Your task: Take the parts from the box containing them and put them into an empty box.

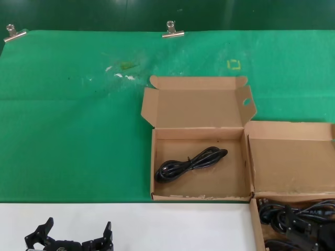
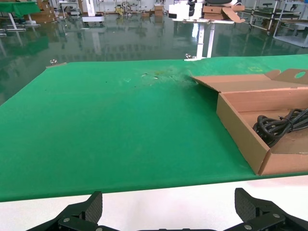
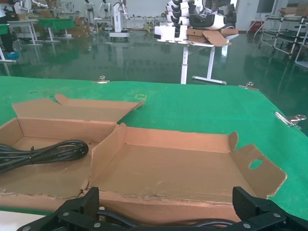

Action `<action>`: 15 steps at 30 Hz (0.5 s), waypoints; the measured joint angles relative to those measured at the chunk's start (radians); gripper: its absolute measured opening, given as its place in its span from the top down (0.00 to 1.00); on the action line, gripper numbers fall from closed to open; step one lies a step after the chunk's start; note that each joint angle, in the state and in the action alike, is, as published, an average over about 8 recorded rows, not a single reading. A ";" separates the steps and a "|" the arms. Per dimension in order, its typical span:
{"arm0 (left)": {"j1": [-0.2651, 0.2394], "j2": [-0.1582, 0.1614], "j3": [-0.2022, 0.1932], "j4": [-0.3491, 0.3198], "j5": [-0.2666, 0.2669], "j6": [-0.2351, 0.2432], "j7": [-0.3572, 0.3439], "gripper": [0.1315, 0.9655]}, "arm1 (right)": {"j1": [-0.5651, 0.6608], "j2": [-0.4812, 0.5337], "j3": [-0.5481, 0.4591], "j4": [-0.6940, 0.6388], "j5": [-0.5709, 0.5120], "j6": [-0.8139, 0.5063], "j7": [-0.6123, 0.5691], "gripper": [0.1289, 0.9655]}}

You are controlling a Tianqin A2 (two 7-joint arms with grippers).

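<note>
left gripper [image 1: 73,235]: black, angular fingers [image 2: 94,206], silver screws. right gripper [image 3: 166,207]: same black fingers, screws.

Both mailer boxes [image 1: 201,157] [image 1: 291,157] are made of matt brown cardboard, ragged along the rims. The power cord [image 1: 189,162] is sheathed in glossy black plastic. The table is covered with a matt green cloth [image 1: 73,136], held by shiny metal clips [image 1: 172,30].

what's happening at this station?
Cord transfer between two cardboard boxes on the green mat. One black cord already lies in the centre box; the remaining cords sit in the right-hand box. The right gripper is low over that box with jaws open, holding nothing. The left gripper is parked at the table's near edge, jaws open.
</note>
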 joint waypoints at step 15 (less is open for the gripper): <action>0.000 0.000 0.000 0.000 0.000 0.000 0.000 0.00 | 0.000 0.000 0.000 0.000 0.000 0.000 0.000 0.00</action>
